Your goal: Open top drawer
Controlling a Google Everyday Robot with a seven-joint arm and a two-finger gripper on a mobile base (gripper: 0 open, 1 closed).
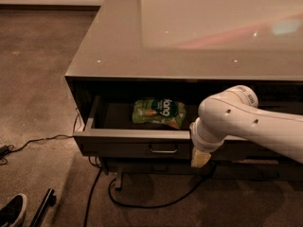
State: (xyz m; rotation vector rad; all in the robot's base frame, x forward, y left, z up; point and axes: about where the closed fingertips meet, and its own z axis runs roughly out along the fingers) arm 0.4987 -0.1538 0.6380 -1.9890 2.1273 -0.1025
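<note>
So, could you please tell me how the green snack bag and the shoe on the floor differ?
The green snack bag lies inside the pulled-out top drawer; the shoe sits on the floor at lower left. The bag is bright green with white lettering; the shoe is dark with a pale sole. Shared: neither touches the gripper, which hangs at the drawer front, right of its pull.
</note>
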